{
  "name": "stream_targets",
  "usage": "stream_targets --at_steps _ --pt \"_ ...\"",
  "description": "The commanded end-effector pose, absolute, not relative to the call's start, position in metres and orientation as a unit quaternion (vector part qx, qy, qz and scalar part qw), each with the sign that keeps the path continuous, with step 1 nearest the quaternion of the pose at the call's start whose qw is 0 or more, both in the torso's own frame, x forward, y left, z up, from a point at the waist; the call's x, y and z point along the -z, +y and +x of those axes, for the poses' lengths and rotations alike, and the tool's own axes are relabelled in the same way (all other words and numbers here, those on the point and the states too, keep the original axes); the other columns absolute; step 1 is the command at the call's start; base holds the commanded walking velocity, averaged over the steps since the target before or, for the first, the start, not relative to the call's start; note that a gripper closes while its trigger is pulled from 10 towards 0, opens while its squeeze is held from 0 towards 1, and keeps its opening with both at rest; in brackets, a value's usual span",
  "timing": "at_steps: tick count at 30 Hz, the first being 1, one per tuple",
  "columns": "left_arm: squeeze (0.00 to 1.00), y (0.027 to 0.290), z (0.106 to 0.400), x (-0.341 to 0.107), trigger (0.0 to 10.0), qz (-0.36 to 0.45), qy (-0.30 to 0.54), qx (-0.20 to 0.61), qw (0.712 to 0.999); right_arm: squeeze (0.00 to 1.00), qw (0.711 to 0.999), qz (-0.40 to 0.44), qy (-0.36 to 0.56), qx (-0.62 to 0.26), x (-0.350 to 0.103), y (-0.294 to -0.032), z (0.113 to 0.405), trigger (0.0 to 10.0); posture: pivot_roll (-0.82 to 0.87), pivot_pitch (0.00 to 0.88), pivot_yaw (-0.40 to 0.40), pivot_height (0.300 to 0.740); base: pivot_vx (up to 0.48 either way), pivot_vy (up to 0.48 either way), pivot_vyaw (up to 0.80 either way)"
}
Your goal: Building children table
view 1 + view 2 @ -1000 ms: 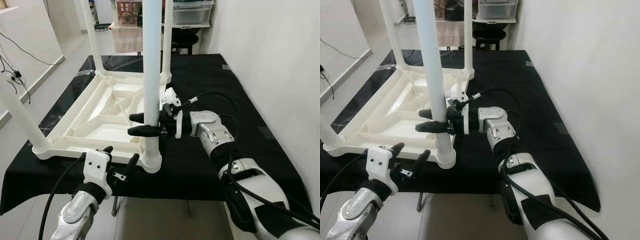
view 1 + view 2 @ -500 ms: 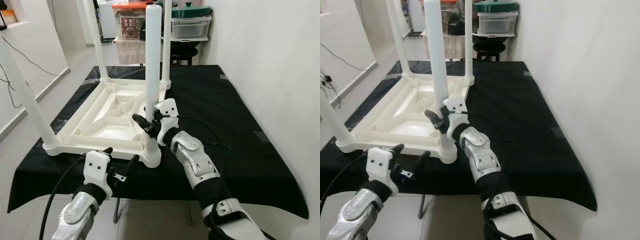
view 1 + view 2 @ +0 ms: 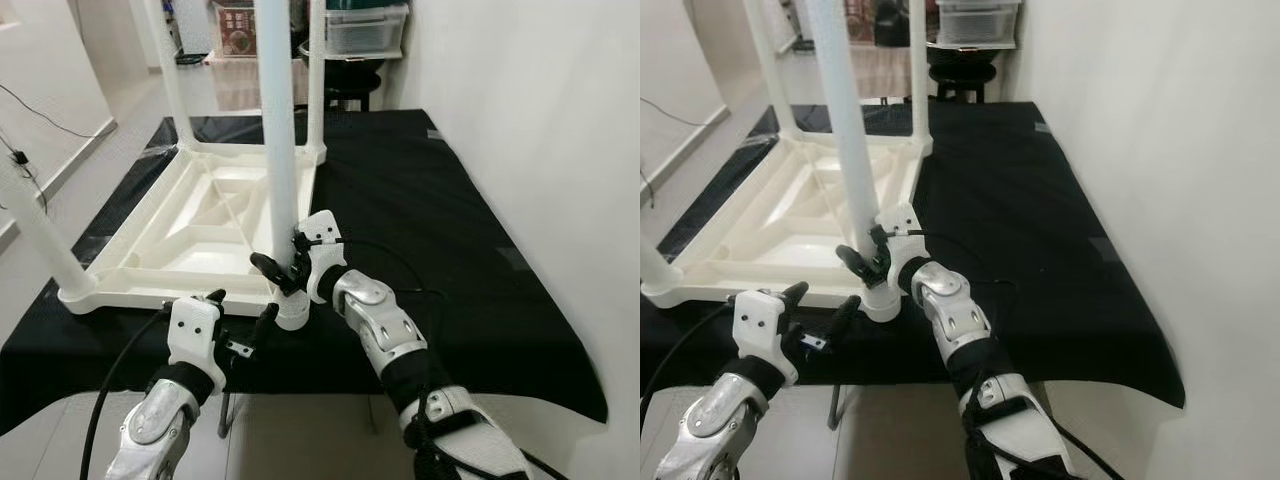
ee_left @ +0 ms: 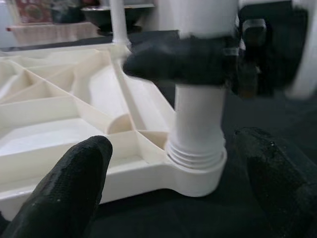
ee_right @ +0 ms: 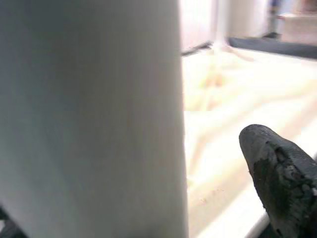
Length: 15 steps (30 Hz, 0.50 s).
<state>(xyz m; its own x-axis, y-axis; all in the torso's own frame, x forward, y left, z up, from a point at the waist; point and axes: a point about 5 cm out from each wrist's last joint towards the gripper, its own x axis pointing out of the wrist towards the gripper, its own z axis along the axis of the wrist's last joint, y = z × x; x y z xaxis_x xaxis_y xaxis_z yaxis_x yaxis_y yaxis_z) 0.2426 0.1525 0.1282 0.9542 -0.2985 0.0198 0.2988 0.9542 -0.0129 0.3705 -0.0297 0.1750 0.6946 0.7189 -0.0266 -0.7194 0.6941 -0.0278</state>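
Open around the near right table leg [image 3: 277, 150] are the jaws of the right gripper [image 3: 283, 272], one black finger being seen in front of the white tube and the other behind it, low down and just above the threaded collar [image 4: 196, 153] where the leg is seated in its corner socket. Just below and in front of that gripper, the left gripper [image 3: 238, 320] is held with its jaws spread wide and nothing between them, its fingertips [image 4: 74, 186] being pointed at the base of the same leg from just off the near edge. The children's table top [image 3: 195, 235] is laid upside down, ribbed underside up, beyond both jaws on a black cloth [image 3: 420, 220] by which the work surface is covered. Three further white legs are seen standing upright from the other corners, one [image 3: 35, 235] to the left of the open jaws and two [image 3: 316, 80] on the far side. Storage boxes [image 3: 365, 25] are stacked well beyond the table, against a white wall [image 3: 540, 120].
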Motion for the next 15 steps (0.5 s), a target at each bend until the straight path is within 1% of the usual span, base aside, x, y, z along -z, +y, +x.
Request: stream_targets --at_steps 1,5,6,7,8,9,10,12,14,15 --pt "0.0 0.155 0.242 -0.125 10.0 -0.007 -0.002 0.148 0.989 1.0 0.908 -0.005 -0.021 -0.418 -0.189 -0.032 0.374 10.0 -0.01 0.042 -0.018 0.74 0.0 0.0 0.0" --pt "0.0 0.155 0.242 -0.125 10.0 -0.007 -0.001 0.149 0.989 1.0 0.852 -0.031 -0.029 -0.522 -0.199 -0.036 0.37 10.0 0.0 0.041 -0.017 0.74 0.0 0.0 0.0" --pt "0.0 0.155 0.241 -0.125 10.0 -0.007 -0.001 0.149 0.989 0.0 0.833 -0.046 -0.034 -0.55 -0.202 -0.038 0.368 10.0 0.0 0.042 -0.013 0.74 0.0 0.0 0.0" --pt "0.0 0.155 0.241 -0.125 10.0 -0.007 -0.001 0.149 0.989 0.0 0.833 -0.046 -0.034 -0.55 -0.202 -0.038 0.368 10.0 0.0 0.042 -0.013 0.74 0.0 0.0 0.0" --pt "0.0 0.155 0.241 -0.125 10.0 -0.007 -0.001 0.149 0.989 0.0 0.822 -0.056 -0.037 -0.566 -0.203 -0.039 0.367 10.0 0.0 0.042 -0.013 0.74 0.0 0.0 0.0" --pt "0.0 0.155 0.241 -0.125 10.0 -0.007 -0.001 0.15 0.989 0.0 0.803 -0.06 -0.037 -0.591 -0.205 -0.04 0.365 10.0 0.0 0.043 -0.011 0.74 0.0 0.0 0.0" --pt "0.0 0.155 0.241 -0.125 10.0 -0.007 -0.001 0.15 0.989 0.0 0.803 -0.06 -0.037 -0.591 -0.205 -0.04 0.365 10.0 0.0 0.043 -0.011 0.74 0.0 0.0 0.0" --pt "0.0 0.155 0.241 -0.125 10.0 -0.007 0.0 0.151 0.989 0.0 0.769 -0.068 -0.036 -0.634 -0.207 -0.041 0.362 10.0 0.0 0.043 -0.009 0.74 0.0 0.0 0.0" --pt "0.0 0.155 0.241 -0.125 10.0 -0.007 0.0 0.151 0.989 0.0 0.769 -0.068 -0.036 -0.634 -0.207 -0.041 0.362 10.0 0.0 0.043 -0.009 0.74 0.0 0.0 0.0" --pt "0.0 0.155 0.24 -0.125 10.0 -0.007 0.0 0.151 0.988 0.0 0.757 -0.072 -0.03 -0.649 -0.207 -0.042 0.362 10.0 0.01 0.042 -0.011 0.74 0.0 0.0 0.0"
